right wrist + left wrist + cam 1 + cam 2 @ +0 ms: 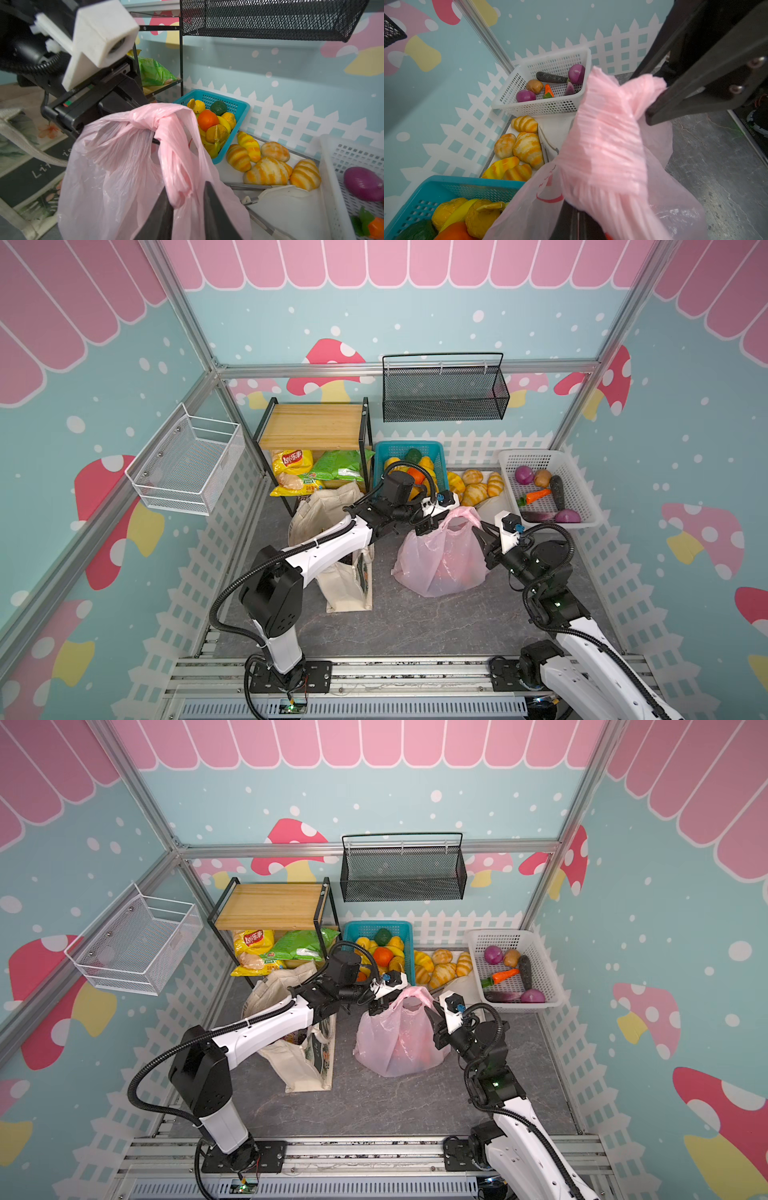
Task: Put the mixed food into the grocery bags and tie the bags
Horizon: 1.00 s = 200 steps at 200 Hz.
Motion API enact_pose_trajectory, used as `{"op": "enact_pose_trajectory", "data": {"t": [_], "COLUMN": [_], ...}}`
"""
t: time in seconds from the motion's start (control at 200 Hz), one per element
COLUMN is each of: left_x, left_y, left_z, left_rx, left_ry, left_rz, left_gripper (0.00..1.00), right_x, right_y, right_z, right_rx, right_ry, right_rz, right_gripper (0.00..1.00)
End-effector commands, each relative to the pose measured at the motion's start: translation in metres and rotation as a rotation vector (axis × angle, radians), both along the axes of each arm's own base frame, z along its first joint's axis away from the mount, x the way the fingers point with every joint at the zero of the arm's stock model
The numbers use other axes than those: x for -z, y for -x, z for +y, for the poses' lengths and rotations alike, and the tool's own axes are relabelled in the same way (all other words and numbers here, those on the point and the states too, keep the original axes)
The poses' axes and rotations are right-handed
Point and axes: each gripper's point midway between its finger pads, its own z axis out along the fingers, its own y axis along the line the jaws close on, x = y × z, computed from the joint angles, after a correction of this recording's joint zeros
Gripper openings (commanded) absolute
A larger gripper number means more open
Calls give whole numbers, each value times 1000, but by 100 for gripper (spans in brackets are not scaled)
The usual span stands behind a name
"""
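The pink grocery bag [440, 564] [399, 1044] stands mid-floor with its two handles pulled up. My left gripper [424, 526] [376, 1009] [579, 222] is shut on one handle [602, 145]. My right gripper [478, 531] [430, 1011] [186, 187] stands narrowly open, and the end of the other handle [176, 193] hangs between its fingers. Of the mixed food, only a reddish-orange blur [451, 572] shows through the plastic. The cream canvas tote [332, 510] [291, 1065] stands to the left, under my left arm; its inside is mostly hidden.
A wooden shelf [316, 427] at the back holds a yellow chip packet [291, 472] and a green packet [340, 464]. Beside it are a blue fruit basket [390, 448], a white tray of bread [478, 485] and a white vegetable basket [582, 489]. A black wire basket [444, 389] hangs above.
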Motion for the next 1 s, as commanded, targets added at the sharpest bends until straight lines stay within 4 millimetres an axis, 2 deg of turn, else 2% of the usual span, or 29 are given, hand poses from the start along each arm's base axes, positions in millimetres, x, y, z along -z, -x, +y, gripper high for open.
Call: {"op": "enact_pose_trajectory", "data": {"t": [0.0, 0.29, 0.455, 0.54, 0.765, 0.871, 0.996], "left_x": [-13, -11, -10, -11, -12, -12, -12], "left_y": [4, 3, 4, 4, 5, 5, 5], "left_z": [3, 3, 3, 3, 4, 4, 3], "left_rx": [11, 11, 11, 11, 6, 6, 8], "left_ry": [14, 9, 5, 4, -4, -5, -6], "left_rz": [-48, -51, -50, -51, -62, -63, -64], "left_gripper": [0, 0, 0, 0, 0, 0, 0], "right_x": [-13, -21, -22, -16, -3, -3, 0], "right_y": [0, 3, 4, 5, 29, 41, 47], "right_z": [6, 8, 3, -2, -5, 3, 16], "right_rx": [-37, -53, -25, 6, -12, -81, -167], "right_ry": [-20, -37, -46, -49, -72, -97, -114], "right_rz": [-20, -38, -33, 7, 91, 101, 127], "right_gripper": [18, 17, 28, 30, 32, 31, 27]}}
